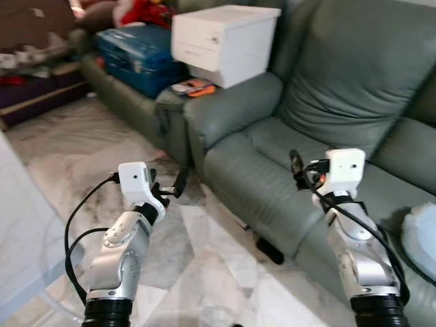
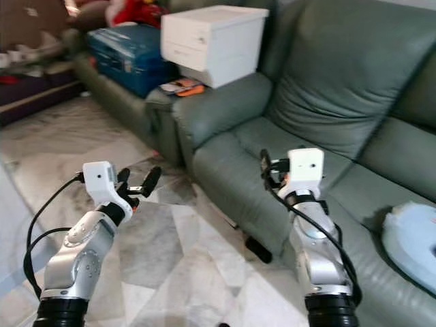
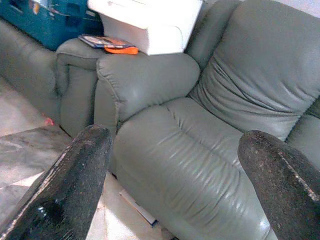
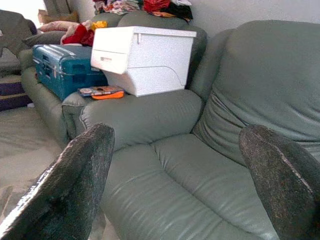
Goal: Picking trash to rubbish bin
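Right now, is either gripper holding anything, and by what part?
Nothing is held. The left gripper and right gripper are both open, with the green sofa beyond them.

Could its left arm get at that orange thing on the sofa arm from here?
Probably not yet. The left gripper hangs open over the floor, well short of the orange thing beside the white box. Nothing blocks the way; it looks too far.

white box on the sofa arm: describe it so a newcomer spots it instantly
Find the grey-green sofa, then its wide armrest beside the seat. The white box sits on that armrest, with a blue suitcase behind it and an orange item at its base. It is the only large, plain white, hard-edged thing there.
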{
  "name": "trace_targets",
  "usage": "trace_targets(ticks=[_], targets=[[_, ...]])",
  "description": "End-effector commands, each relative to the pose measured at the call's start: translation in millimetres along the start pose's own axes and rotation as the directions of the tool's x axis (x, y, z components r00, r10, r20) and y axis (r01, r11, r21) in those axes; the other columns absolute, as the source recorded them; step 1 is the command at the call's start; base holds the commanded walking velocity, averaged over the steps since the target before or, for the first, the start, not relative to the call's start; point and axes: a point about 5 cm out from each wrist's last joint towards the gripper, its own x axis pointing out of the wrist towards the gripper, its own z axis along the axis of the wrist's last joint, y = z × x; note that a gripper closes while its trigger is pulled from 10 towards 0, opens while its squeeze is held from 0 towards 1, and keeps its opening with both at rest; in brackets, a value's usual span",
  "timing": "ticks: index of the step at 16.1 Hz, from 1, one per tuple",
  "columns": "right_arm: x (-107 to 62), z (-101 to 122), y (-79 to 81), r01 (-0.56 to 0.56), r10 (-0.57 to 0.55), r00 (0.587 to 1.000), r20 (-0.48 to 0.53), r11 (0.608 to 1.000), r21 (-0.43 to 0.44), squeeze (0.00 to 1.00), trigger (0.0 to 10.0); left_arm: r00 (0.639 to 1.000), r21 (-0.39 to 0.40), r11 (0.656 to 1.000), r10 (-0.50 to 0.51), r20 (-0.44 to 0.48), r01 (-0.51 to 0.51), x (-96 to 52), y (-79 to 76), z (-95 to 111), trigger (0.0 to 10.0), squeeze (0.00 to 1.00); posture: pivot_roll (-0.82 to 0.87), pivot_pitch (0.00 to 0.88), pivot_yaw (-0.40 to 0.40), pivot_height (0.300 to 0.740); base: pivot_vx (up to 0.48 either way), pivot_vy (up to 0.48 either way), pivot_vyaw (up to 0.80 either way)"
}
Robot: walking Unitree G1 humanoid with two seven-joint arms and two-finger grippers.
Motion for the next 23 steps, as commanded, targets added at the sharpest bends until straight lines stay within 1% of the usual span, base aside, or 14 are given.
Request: trace_targets(ticks=[1,11,15,21,23], targets=[[0.9,2.7,-2.0,0.005,-0.005,1.0,0.007,1.0,-0.001,0.0,10.0,1.0,0.004,1.0,-0.002,0.013,0.002,0.8,-0.1,4.2,10.0,0.0,-0.03,0.011,0.026,0.74,0.0,0.0,-0.8],[0.4,2.5,-3.3,0.006,-0.006,1.0,0.003,1.0,-0.005,0.0,10.0,1.0,-0.002,1.0,0.015,0.01,-0.015,0.9,1.6,3.0,10.0,0.0,-0.03,0.017,0.022,0.74,0.0,0.0,-0.77],[-0.1,2.1,-2.2,-0.003,0.003,1.0,0.003,1.0,-0.01,0.0,10.0,1.0,-0.021,1.0,0.017,0.024,-0.016,1.0,2.8,5.0,10.0,0.0,-0.04,0.017,0.022,0.74,0.068,0.0,0.0],[-1.2,2.0,-4.2,0.001,-0.001,1.0,0.003,1.0,-0.012,0.0,10.0,0.999,-0.029,0.999,0.018,0.026,-0.017,1.2,3.4,5.1,10.0,0.0,-0.04,0.018,0.022,0.74,0.404,0.0,0.0],[-2.8,1.3,-4.9,0.001,-0.001,1.0,0.002,1.0,-0.012,0.0,10.0,1.0,-0.028,0.999,0.023,0.02,-0.023,1.6,3.3,4.1,10.0,0.0,-0.04,0.017,0.023,0.74,0.405,0.253,0.0]])
